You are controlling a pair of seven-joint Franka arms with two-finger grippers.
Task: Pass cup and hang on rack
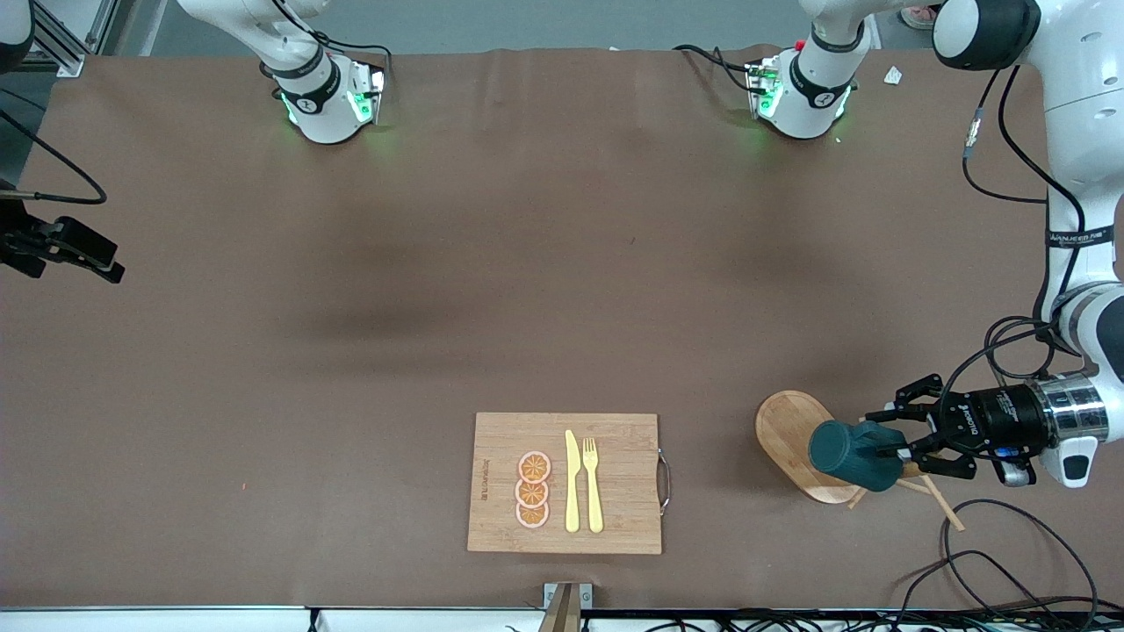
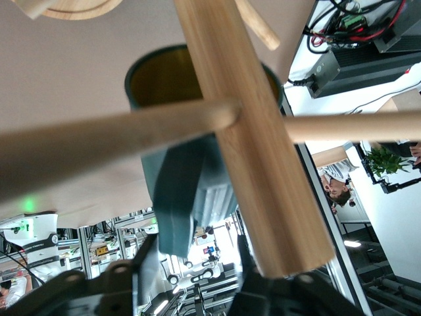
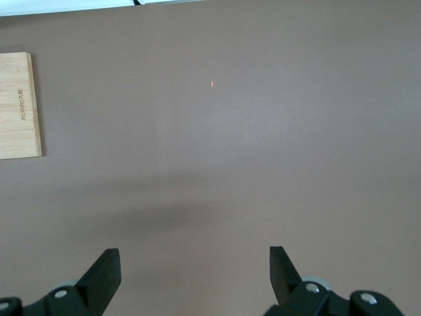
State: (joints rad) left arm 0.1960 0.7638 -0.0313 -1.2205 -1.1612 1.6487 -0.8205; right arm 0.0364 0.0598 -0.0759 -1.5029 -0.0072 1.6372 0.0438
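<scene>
The cup [image 1: 850,455] hangs on the rack [image 1: 790,439] at the surface's left-arm end, its handle between the left gripper's [image 1: 897,439] part-open jaws. Withdrawing crookedly could snag it off the peg. Right gripper [image 3: 194,266] waits, wide open, empty.

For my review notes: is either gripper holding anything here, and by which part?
The left gripper is at the cup's handle on the rack; it is opening and no longer grips it. The right gripper is open, holding nothing.
</scene>
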